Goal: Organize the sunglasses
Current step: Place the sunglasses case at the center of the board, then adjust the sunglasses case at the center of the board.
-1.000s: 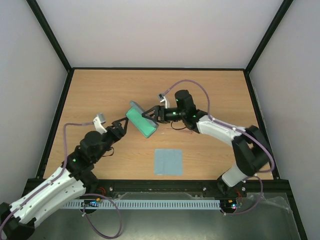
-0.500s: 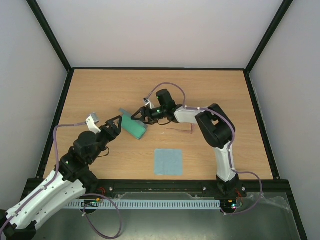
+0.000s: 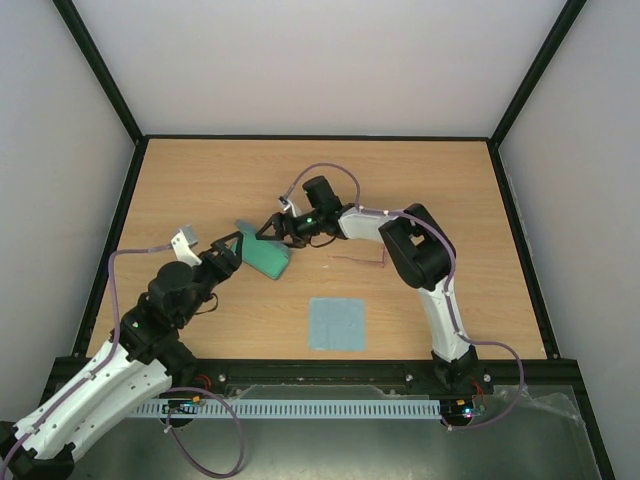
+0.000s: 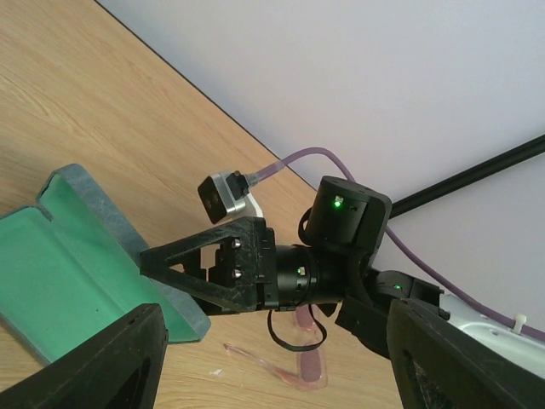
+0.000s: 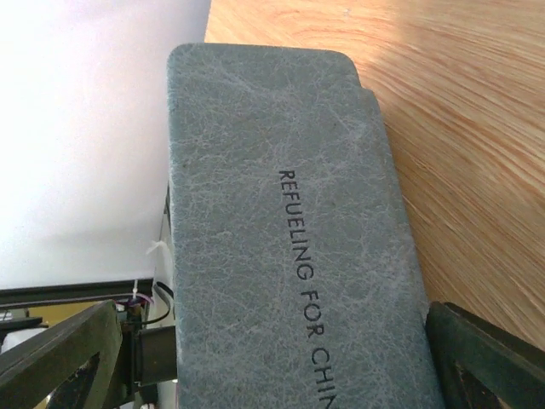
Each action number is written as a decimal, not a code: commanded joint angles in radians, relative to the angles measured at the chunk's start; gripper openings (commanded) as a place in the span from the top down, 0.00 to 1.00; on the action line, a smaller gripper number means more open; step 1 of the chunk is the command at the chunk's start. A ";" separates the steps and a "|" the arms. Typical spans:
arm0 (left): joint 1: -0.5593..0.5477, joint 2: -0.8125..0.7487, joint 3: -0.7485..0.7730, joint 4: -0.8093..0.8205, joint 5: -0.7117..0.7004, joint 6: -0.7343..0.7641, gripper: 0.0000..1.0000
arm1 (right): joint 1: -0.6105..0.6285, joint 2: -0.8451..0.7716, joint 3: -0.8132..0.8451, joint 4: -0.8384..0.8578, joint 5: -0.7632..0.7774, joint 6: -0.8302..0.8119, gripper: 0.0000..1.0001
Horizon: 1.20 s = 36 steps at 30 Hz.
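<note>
bright, even light (soft shadows), sharp focus

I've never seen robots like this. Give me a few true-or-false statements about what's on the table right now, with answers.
1. The case is open, green lining showing. True.
2. The sunglasses are inside the case. False: they lie on the table, right of it in the top view.
3. The cloth covers the sunglasses. False: it lies apart, nearer the arm bases.
4. The left fingers hold nothing. True.
</note>
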State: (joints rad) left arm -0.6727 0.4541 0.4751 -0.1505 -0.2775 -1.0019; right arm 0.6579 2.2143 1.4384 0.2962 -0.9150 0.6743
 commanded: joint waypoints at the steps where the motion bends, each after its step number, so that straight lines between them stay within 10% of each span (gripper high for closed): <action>1: 0.007 -0.001 -0.018 0.009 0.014 0.010 0.26 | 0.001 -0.058 0.029 -0.126 0.037 -0.085 0.02; 16: 0.009 -0.013 -0.026 0.010 0.029 -0.001 0.26 | 0.023 -0.434 -0.237 -0.290 0.461 -0.240 0.02; 23: 0.010 -0.031 -0.028 -0.017 0.015 0.011 0.26 | 0.118 -0.692 -0.544 -0.234 0.644 -0.202 0.62; 36: 0.015 -0.043 -0.021 -0.037 0.014 0.015 0.26 | 0.152 -0.446 -0.490 -0.081 0.615 -0.133 0.80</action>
State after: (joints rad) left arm -0.6666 0.4232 0.4568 -0.1673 -0.2550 -1.0019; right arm 0.8074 1.7214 0.8764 0.1814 -0.3313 0.5335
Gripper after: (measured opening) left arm 0.740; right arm 0.217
